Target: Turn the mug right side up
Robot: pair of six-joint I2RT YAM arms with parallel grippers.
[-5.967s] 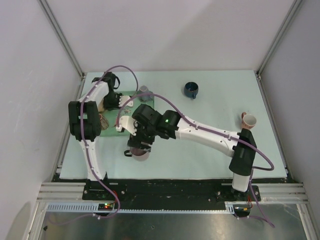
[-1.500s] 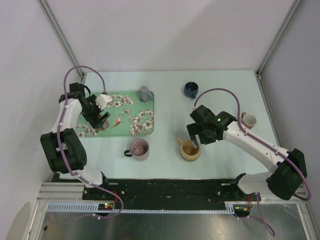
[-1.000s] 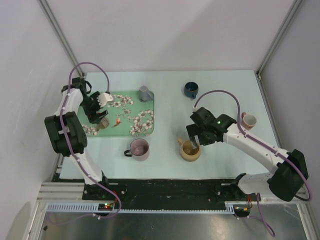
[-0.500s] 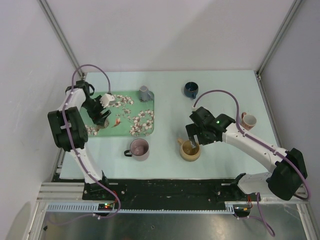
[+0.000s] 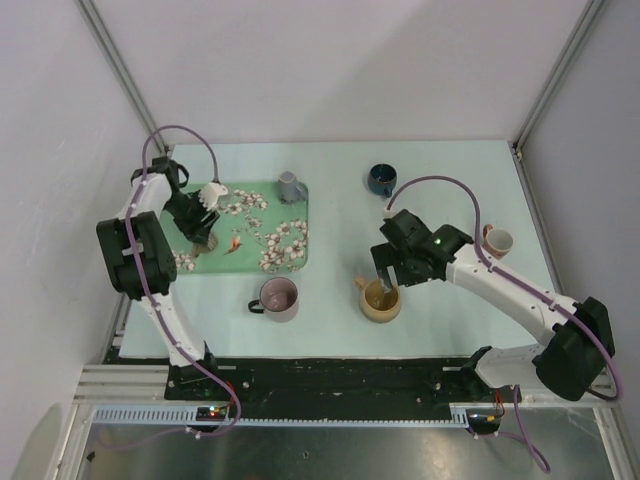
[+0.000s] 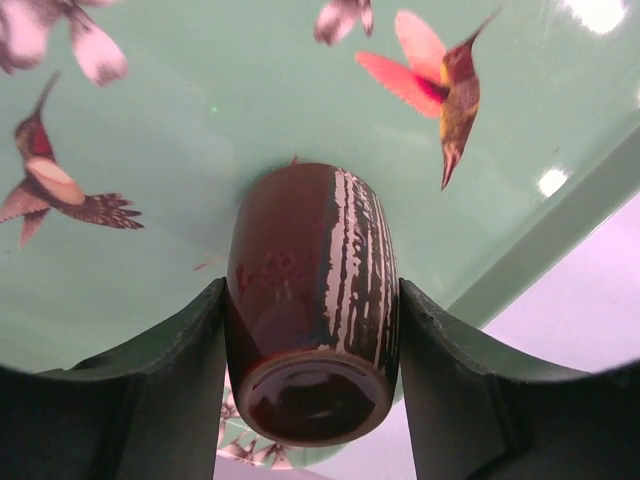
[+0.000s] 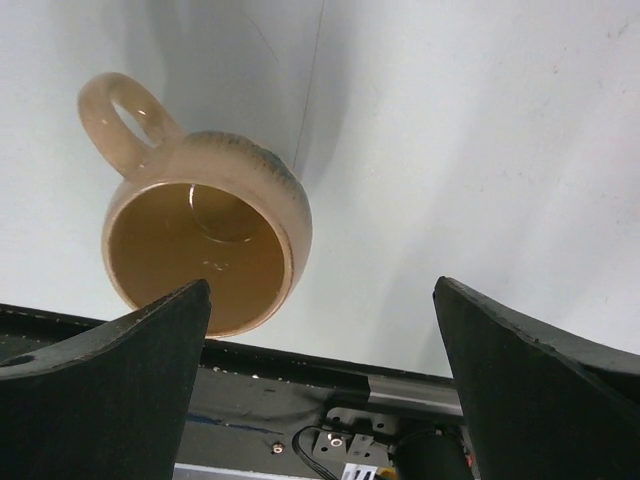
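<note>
A brown streaked mug (image 6: 310,300) stands upside down on the green bird-patterned tray (image 6: 200,100), its base facing the left wrist camera. My left gripper (image 6: 312,330) is shut on it, with a finger pressed on each side. In the top view the left gripper (image 5: 202,224) is over the tray's left part (image 5: 270,215), and the mug (image 5: 206,241) is mostly hidden under it. My right gripper (image 5: 385,276) is open and empty just above an upright tan mug (image 5: 381,300), which also shows in the right wrist view (image 7: 200,250).
A grey mug (image 5: 291,186) stands upside down at the tray's back right corner. An upright purple mug (image 5: 278,298) is in front of the tray. A dark blue mug (image 5: 382,179) is at the back, and a white and red mug (image 5: 497,241) at the right.
Six seconds ago my right gripper was at the purple mug; it now hovers over the tan mug. My left wrist has turned and settled around the brown mug on the tray.
</note>
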